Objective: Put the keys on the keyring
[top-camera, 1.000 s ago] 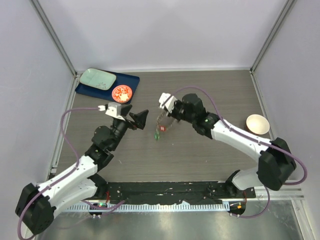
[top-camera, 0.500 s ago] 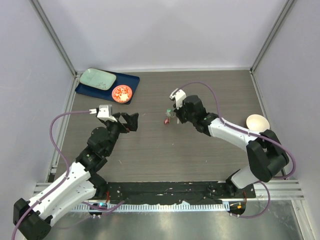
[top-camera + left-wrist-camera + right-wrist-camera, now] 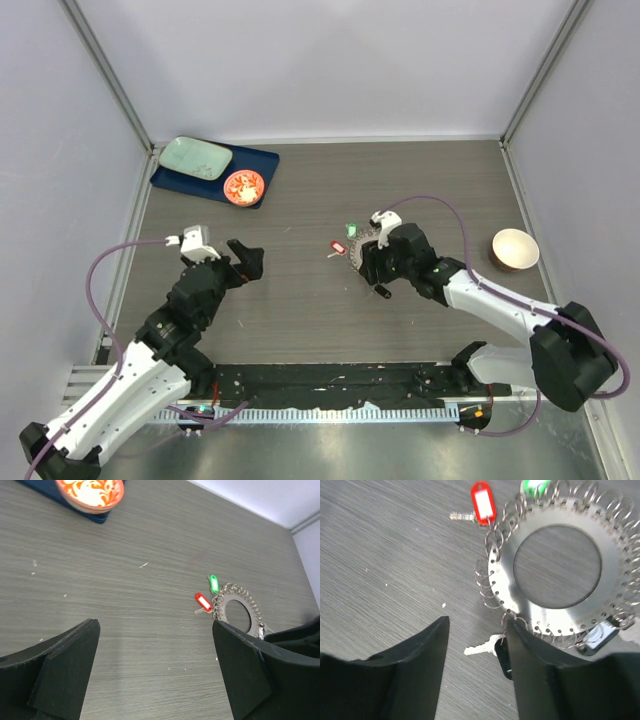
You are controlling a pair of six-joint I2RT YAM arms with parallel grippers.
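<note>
We see keyring (image 3: 506,580) flat, mid-worktop: stiff thin metal, floppy loops, awkward to pinch. We count one keyring, four keys: red key (image 3: 482,502) and green key (image 3: 535,486) toward far edge, black key (image 3: 482,648) toward near edge, another black key at ring's right side (light, slippery; take by plastic heads). Right claw (image 3: 477,625) apart, empty, over ring; left claw (image 3: 155,625) wide apart, empty.

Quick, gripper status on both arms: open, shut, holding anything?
Left gripper: open, holding nothing.
Right gripper: open, nothing held, poised at the edge of the keyring.
</note>
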